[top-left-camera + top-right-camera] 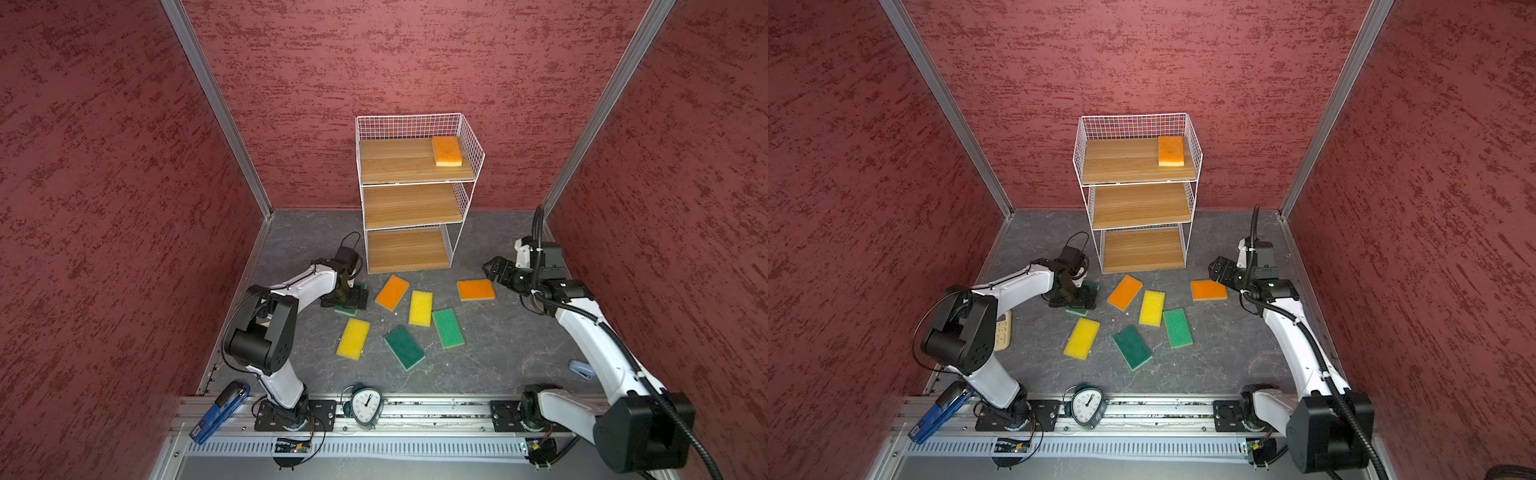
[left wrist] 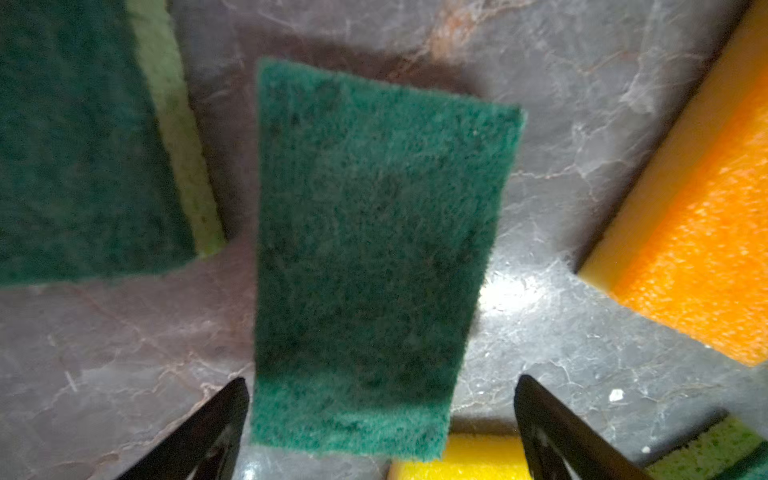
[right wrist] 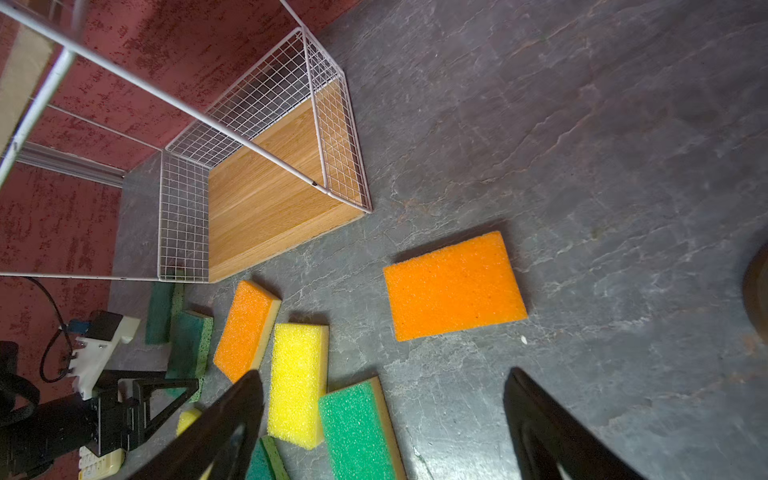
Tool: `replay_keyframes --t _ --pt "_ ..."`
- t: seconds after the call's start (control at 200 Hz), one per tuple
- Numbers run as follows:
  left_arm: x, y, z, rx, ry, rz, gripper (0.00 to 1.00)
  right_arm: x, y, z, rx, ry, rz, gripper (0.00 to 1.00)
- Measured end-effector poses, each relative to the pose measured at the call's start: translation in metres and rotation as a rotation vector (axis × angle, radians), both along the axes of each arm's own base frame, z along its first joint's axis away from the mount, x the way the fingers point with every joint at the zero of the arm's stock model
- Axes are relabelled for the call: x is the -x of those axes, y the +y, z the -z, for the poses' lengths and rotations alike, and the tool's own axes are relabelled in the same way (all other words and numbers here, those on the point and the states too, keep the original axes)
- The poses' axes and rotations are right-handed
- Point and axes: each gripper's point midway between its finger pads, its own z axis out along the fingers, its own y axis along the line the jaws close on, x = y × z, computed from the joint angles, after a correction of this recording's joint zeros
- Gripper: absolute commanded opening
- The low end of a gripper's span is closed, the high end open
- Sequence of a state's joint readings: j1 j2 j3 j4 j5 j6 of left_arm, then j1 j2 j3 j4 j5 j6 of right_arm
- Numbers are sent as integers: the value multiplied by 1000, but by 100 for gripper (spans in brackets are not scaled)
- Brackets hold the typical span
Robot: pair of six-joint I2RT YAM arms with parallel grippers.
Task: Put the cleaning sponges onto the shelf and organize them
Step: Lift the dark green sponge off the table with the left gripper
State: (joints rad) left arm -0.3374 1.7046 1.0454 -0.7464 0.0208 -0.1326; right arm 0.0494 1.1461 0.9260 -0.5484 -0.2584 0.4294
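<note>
The shelf [image 1: 395,160] stands at the back with one orange sponge [image 1: 447,151] on its top board. My left gripper [image 2: 381,379] is open, its fingers either side of a dark green sponge [image 2: 374,249] on the floor; a second dark green sponge [image 2: 83,145] lies beside it. In a top view this gripper [image 1: 356,297] hides most of both. My right gripper [image 3: 384,374] is open and empty, hovering by an orange sponge [image 1: 476,289]. Between the arms lie another orange [image 1: 392,292], two yellow [image 1: 420,308] [image 1: 353,338] and two green sponges [image 1: 448,328] [image 1: 404,347].
A clock [image 1: 365,405] and a blue stapler [image 1: 220,411] sit on the front rail. A cream calculator [image 1: 1003,331] lies behind the left arm. A small grey-blue object [image 1: 582,369] rests near the right wall. Red walls close three sides.
</note>
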Motion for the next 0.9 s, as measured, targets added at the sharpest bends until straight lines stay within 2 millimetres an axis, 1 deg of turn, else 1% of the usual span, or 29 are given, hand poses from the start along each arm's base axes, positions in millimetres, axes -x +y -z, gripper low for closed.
replay_keyframes --t 0.1,0.21,0.286,0.476,0.897 --pt "2 -3 5 -16 9 14 98 0 0 0 0 -1 1 92" --pt "1 -4 5 -29 -1 21 95 0 -1 -1 0 -3 2 92" --pt "0 -4 5 -32 -6 17 90 0 -1 -1 1 -5 1 92" --pt "-2 2 5 -63 -20 -4 83 3 -1 3 2 4 2 92" --pt "-5 8 4 -96 -33 -28 84 5 -3 4 8 2 1 93"
